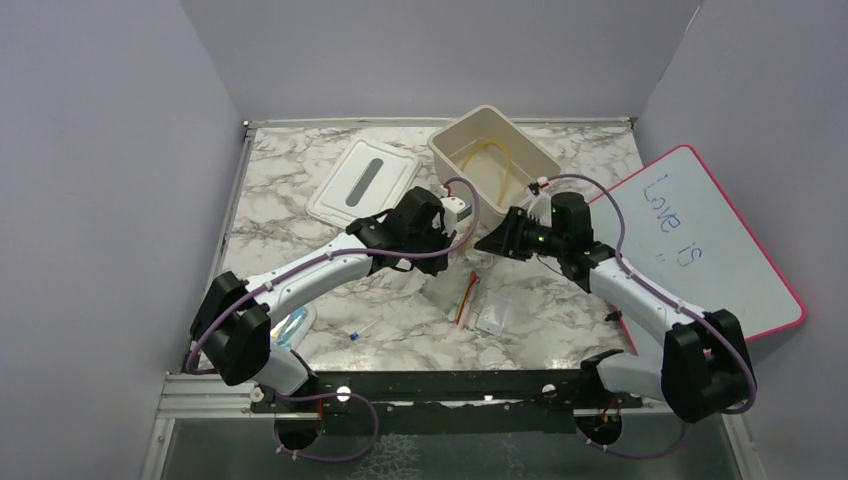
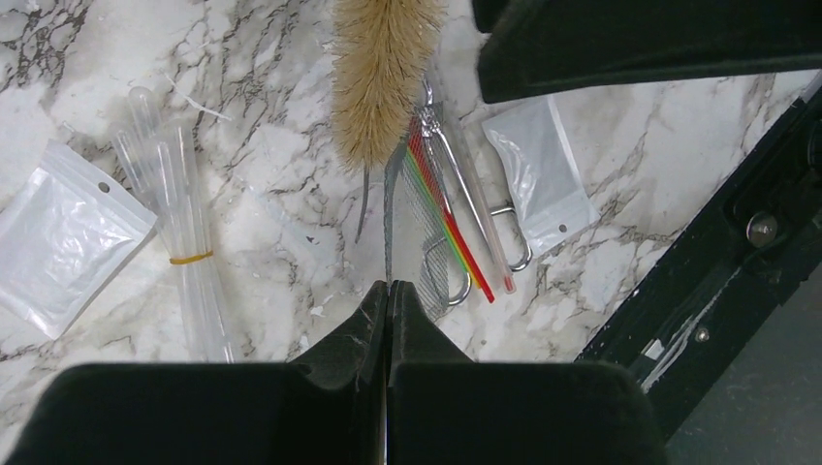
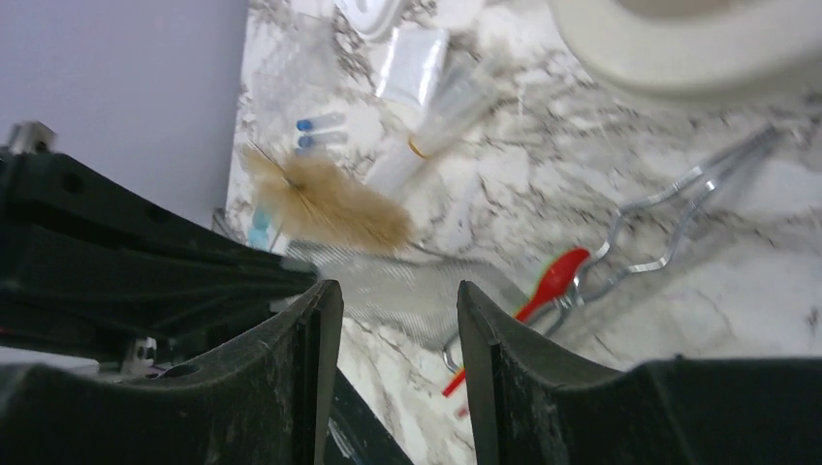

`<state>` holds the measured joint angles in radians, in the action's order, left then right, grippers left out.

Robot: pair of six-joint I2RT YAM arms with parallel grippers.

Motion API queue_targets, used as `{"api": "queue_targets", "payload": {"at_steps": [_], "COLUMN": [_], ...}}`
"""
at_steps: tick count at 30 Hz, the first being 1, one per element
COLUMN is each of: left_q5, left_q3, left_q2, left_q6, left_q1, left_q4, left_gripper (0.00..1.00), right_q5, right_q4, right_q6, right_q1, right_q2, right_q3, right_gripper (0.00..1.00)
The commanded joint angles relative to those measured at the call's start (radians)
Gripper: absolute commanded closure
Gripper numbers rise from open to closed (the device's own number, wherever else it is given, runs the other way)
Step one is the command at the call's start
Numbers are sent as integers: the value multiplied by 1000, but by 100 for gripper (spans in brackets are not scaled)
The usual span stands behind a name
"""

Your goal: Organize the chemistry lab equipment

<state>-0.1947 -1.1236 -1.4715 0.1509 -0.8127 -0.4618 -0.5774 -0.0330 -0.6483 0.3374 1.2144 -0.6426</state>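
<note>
Wire mesh (image 3: 388,273) is the piece in hand. The left gripper (image 2: 388,291) is clamped on its near edge and holds it on edge above the table, over the tongs (image 2: 470,194) and next to the brush (image 2: 383,77). The right gripper (image 3: 397,300) is released, with both fingers off to one side of the mesh and, as far as we can see, not touching it.

We read this as a hand-over on the way to the bin (image 1: 525,150), where the tubing (image 1: 488,145) lies. To do it well, we would bring the right fingers well over the sheet so the pads meet flat mesh and not just its very edge. We would close them squarely and only then let the left gripper go. The sheet looks thin and springy, so a skewed pinch could bend it or let it slip. We would also hold it high, so it drags neither the bristles nor the tongs below.
</note>
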Motion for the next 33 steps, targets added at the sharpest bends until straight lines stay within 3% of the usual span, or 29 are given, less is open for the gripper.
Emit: {"api": "queue_targets", "payload": {"at_steps": [1,6,12,14,21,26,33], "left_q5": [-61,-57,-74,-82,-106,-56,58], "left_q3": [-37,-35,-37,-36,-37,-57,-110], "left_q2": [11,14,47,73,157,197,242], "left_q6": [-30,-31,-41,-48,-66,-55,25], "left_q1": [3,4,6,7,10,15,31], "left_q4": [-8,-9,-17,-25,-49,-62,-60], "left_gripper": [100,100,100,100,100,100,100], "right_q5": [-21,49,238,273,287,195,198], "right_q4": [-155,-184,-92,-83,-46,-18,31], "right_q6": [-60,-119,-131,-127,-85,-42,-77], "right_q1": [46,76,106,107,111,111,109], "right_q2": [81,165,210,206,185,138,-62], "right_q3": [-78,-117,-150,-149,-170,-189,-181], "right_gripper": [48,51,70,72,68,52,41]}}
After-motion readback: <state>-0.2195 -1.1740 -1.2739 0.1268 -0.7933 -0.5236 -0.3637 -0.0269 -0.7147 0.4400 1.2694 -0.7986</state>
